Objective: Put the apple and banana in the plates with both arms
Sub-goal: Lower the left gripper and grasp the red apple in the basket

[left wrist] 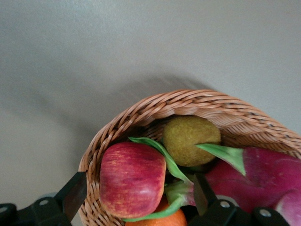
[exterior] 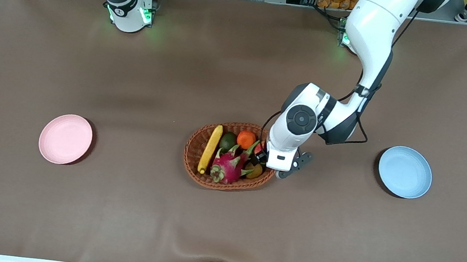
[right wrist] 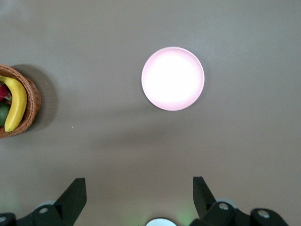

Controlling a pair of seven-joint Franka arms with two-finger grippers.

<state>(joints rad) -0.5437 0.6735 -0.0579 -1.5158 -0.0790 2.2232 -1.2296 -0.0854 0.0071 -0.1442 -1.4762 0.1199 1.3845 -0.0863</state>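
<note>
We judge the apple (left wrist: 132, 179) firm, smooth and light, best pinched across its widest middle; the left tool (left wrist: 136, 197) hangs spread over it at the basket's (exterior: 196, 144) three-o'clock end. The right tool (right wrist: 138, 197), also spread, waits high over the counter (exterior: 119, 206), and the stiff banana (exterior: 210, 148) we would grip mid-length.

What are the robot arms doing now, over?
Left tool open, low over the apple in the basket. Right tool open, waiting high above the table. Banana in basket, crowded by dragon fruit. Plates empty.

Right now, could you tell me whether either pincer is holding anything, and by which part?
Nothing is held. The left pincer hangs open over the small red apple in the oval brown wicker basket; the right pincer waits open.
</note>
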